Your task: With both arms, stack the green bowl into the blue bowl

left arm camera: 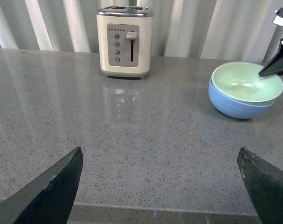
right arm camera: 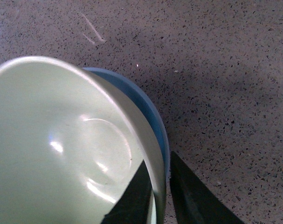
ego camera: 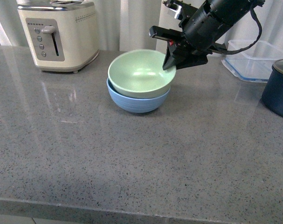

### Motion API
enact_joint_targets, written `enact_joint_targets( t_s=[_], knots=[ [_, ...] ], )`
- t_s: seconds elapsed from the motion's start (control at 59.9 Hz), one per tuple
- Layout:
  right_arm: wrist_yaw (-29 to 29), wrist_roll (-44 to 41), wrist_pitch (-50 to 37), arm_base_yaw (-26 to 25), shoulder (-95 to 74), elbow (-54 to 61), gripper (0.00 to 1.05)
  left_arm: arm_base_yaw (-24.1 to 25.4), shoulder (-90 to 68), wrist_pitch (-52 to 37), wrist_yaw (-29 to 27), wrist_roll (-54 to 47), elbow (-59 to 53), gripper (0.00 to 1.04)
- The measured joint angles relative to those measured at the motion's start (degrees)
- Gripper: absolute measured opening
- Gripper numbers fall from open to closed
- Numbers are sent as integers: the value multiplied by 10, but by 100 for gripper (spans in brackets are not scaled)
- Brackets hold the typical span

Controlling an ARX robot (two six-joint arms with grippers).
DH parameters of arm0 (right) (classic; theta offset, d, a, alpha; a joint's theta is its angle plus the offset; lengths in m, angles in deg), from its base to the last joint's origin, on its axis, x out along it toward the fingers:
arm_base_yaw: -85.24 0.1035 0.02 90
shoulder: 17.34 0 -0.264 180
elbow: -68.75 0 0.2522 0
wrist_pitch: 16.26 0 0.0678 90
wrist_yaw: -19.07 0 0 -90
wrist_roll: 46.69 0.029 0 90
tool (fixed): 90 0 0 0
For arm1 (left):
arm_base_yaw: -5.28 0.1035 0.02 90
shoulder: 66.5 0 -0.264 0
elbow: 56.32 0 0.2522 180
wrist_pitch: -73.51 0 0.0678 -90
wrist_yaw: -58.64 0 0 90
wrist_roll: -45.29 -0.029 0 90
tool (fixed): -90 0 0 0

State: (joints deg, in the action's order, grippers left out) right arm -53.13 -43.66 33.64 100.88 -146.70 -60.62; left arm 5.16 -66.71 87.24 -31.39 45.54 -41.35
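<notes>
The green bowl [ego camera: 140, 72] sits nested inside the blue bowl [ego camera: 137, 101] on the grey counter, slightly tilted. My right gripper [ego camera: 170, 63] is shut on the green bowl's right rim, one finger inside and one outside. In the right wrist view the green bowl [right arm camera: 62, 154] fills the lower left of the frame, with the blue bowl's rim [right arm camera: 148, 114] showing behind it and the right gripper [right arm camera: 159, 179] pinching the rim. My left gripper [left arm camera: 160, 163] hangs open over bare counter near the front edge, far from both bowls [left arm camera: 246, 83].
A cream toaster [ego camera: 57, 32] stands at the back left. A clear plastic container [ego camera: 253, 58] and a dark navy pot [ego camera: 279, 88] sit at the right. The counter's front edge [ego camera: 132, 212] runs along the bottom.
</notes>
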Motion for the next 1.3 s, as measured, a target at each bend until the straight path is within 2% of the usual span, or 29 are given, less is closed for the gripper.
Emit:
enact_joint_targets(
  t_s=[0.083, 0.217, 0.484, 0.618, 0.768, 0.952, 1.019, 1.186, 1.202, 1.236, 1.269, 1.302],
  knots=[
    [8, 3, -5, -3, 0, 1, 35, 0, 0, 0, 0, 0, 0, 98],
    [8, 9, -14, -8, 5, 14, 55, 0, 0, 0, 0, 0, 0, 98],
    [3, 16, -56, -37, 84, 119, 96, 0, 0, 0, 0, 0, 0, 98],
    [0, 17, -87, -71, 186, 220, 95, 0, 0, 0, 0, 0, 0, 98],
    [-8, 17, -109, -138, 346, 387, 95, 0, 0, 0, 0, 0, 0, 98],
    [-13, 19, -100, -205, 514, 553, 95, 0, 0, 0, 0, 0, 0, 98],
    [-33, 13, -92, -228, 588, 620, 95, 0, 0, 0, 0, 0, 0, 98],
    [-45, 7, -91, -240, 648, 670, 95, 0, 0, 0, 0, 0, 0, 98],
    [-56, 4, -125, -238, 652, 683, 93, 0, 0, 0, 0, 0, 0, 98],
    [-95, -8, -283, -230, 674, 755, 84, 0, 0, 0, 0, 0, 0, 98],
    [-107, -14, -411, -227, 692, 815, 77, 0, 0, 0, 0, 0, 0, 98],
    [-114, -17, -490, -223, 706, 854, 72, 0, 0, 0, -1, 0, 0, 98]
  ],
)
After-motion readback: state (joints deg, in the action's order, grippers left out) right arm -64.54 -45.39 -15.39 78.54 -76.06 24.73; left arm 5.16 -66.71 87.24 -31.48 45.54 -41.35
